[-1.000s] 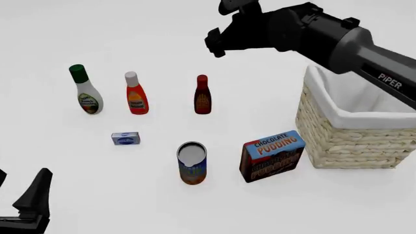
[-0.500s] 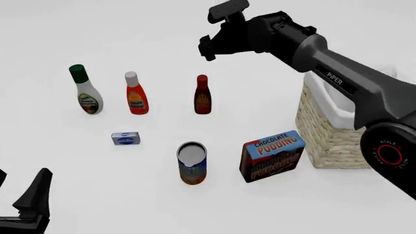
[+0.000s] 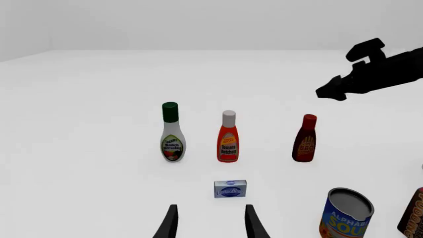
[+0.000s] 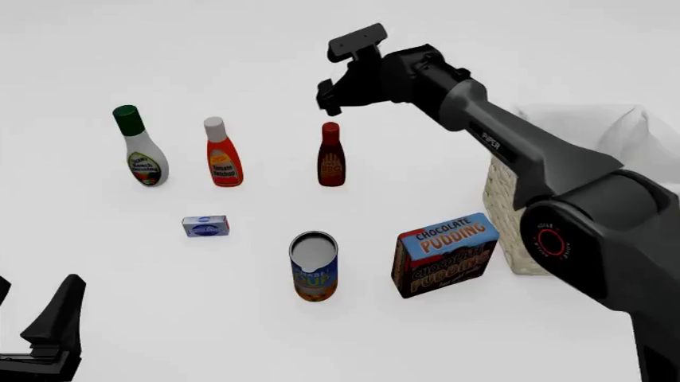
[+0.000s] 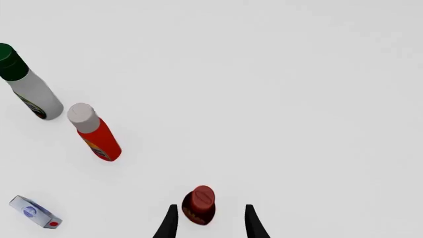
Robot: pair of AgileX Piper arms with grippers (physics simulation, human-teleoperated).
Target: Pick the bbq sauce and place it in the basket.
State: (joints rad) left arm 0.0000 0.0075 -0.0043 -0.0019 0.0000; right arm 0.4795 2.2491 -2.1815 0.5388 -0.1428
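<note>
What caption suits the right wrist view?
Open right pincer above the bbq sauce, with two other bottles standing nearby.

Upright red-capped bbq sauce [image 4: 330, 156] on table, well apart from wicker basket [image 4: 508, 208].

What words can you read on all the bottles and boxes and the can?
"CHOCOLATE PUDDING": on the pudding box.
"ALPHABET SOUP", cut off: on the soup can.
"BBQ": on the bbq sauce.
"Tomato Ketchup", small: on the ketchup bottle.
"Ranch Dressing", small: on the green-capped bottle.
Small blue box: too blurred to read.
</note>
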